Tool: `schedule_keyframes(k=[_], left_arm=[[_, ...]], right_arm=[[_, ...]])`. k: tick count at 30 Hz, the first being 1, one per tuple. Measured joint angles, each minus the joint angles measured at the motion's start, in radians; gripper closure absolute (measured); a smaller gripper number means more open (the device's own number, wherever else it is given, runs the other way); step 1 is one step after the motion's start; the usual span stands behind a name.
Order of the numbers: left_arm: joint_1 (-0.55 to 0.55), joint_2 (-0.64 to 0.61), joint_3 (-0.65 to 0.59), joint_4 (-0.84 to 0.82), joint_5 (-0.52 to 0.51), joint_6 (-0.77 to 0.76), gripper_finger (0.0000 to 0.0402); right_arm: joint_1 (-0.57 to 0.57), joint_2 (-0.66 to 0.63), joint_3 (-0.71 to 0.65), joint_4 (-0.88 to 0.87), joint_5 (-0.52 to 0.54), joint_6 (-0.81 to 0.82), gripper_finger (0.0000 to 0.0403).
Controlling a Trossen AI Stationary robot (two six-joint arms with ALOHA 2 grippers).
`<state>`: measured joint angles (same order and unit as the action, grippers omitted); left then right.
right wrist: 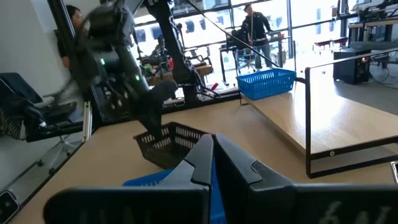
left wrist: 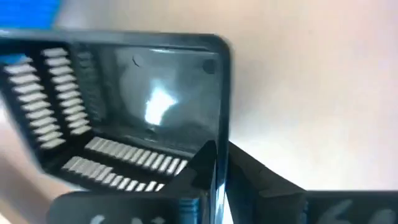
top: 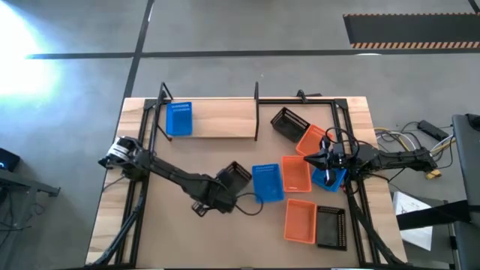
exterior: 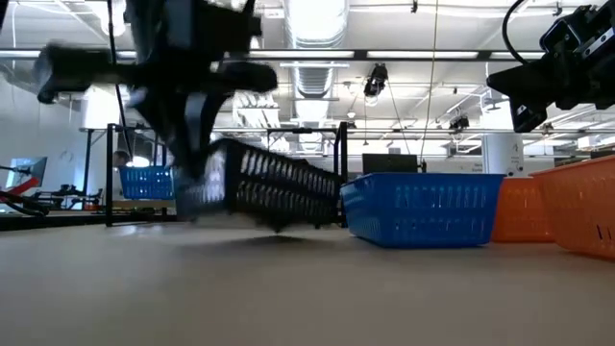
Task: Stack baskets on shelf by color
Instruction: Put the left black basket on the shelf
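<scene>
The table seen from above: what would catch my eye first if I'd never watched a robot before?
Probably the left gripper near the table's middle, clamping a black basket by its wall and holding it tilted beside a blue basket. Next, the bright jumble of orange, blue and black baskets on the right, where the right gripper hovers with fingers shut. Lastly, the lone blue basket sitting on the wooden shelf at the far edge.

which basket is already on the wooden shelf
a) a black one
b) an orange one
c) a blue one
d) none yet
c: the high view shows a single blue basket sitting at the left end of the shelf, while the other baskets are off the board.
</scene>
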<state>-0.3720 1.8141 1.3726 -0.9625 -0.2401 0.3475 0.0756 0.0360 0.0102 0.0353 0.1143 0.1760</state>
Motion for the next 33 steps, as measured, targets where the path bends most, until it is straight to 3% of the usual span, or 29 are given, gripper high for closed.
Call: schedule_keyframes(k=[6,11,23,27,33], left_arm=[[0.038,-0.085,0.12,-0.12,-0.043,-0.202,0.04],[0.16,-0.168,0.134,-0.148,-0.11,-0.277,0.04],[0.655,-0.168,0.024,-0.074,-0.098,-0.193,0.04],[0.736,-0.167,-0.029,-0.038,-0.021,-0.16,0.04],[0.757,-0.165,-0.08,-0.008,-0.019,-0.106,0.0401]], right_arm=[[0.0,0.0,0.0,0.0,0.0,0.0,0.0394],[0.0,0.0,0.0,0.0,0.0,0.0,0.0394],[0.0,0.0,0.0,0.0,0.0,0.0,0.0394],[0.0,0.0,0.0,0.0,0.0,0.0,0.0394],[0.0,0.0,0.0,0.0,0.0,0.0,0.0394]])
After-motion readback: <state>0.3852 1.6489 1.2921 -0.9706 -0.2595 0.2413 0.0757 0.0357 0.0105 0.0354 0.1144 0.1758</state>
